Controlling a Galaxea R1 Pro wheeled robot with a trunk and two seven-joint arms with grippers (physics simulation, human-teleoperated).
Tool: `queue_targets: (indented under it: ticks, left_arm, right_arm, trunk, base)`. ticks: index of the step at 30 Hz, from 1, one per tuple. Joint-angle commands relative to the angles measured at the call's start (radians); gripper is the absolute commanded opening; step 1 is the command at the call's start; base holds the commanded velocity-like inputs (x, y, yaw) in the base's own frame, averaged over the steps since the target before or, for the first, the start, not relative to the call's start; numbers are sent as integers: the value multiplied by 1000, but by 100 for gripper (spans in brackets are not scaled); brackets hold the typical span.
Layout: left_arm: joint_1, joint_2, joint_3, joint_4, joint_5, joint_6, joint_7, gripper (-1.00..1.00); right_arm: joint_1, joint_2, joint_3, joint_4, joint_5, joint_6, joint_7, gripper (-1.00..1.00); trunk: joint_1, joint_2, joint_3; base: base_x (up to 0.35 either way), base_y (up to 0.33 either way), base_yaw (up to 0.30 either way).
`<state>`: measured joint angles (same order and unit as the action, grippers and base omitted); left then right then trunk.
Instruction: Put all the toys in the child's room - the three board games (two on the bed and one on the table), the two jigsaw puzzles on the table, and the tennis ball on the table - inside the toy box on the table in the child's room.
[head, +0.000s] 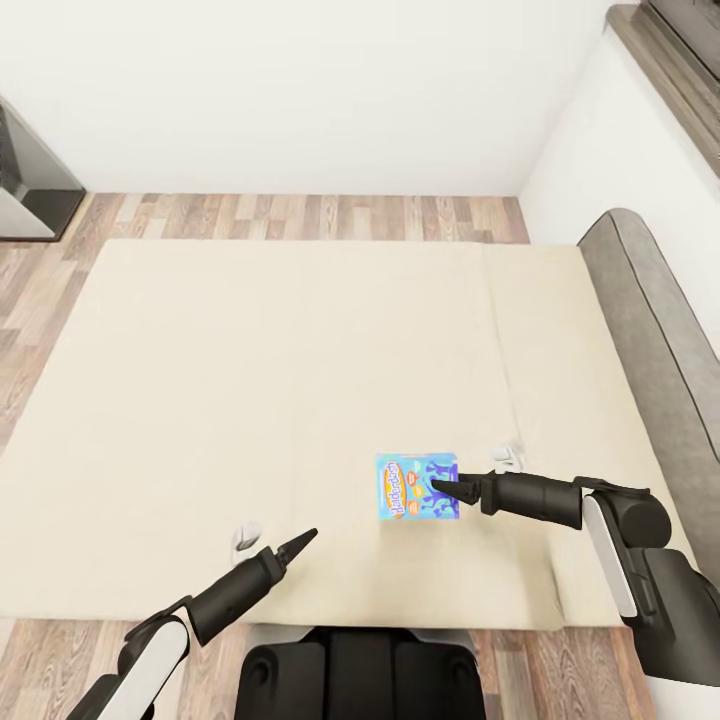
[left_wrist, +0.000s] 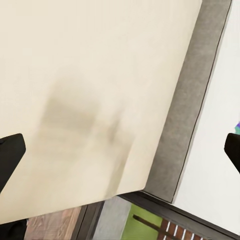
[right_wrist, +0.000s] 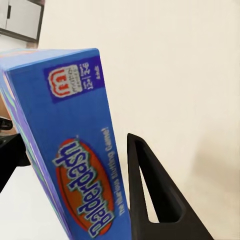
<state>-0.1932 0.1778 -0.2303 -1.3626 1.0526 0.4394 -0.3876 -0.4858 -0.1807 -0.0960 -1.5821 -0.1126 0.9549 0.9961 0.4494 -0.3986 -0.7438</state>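
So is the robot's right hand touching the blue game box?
Touching: in the right wrist view the blue game box sits clamped between the right gripper fingers.

Head view: high above, looking steeply down over the bed (head: 250, 400) toward the far wall. Left wrist view: close over the mattress, facing along it to the headboard (left_wrist: 195, 100). Right wrist view: hard against the blue board game (right_wrist: 70, 150). Shared by all: beige mattress.
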Motion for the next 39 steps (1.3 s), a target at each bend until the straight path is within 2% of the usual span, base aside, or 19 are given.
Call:
queue_targets:
  ticks: [1,39]
  left_arm:
    - [0,1,-1,0,10,6,1,100]
    - [-2,-5,0,10,10,7,1,100]
  right_arm:
    - [0,0,-1,0,-7,8,2,-100]
    - [0,1,1,-1,-7,8,1,-100]
  trunk:
    - [1,-1,1]
    - [1,-1,62]
  base:
    - [0,0,0]
    - [0,0,0]
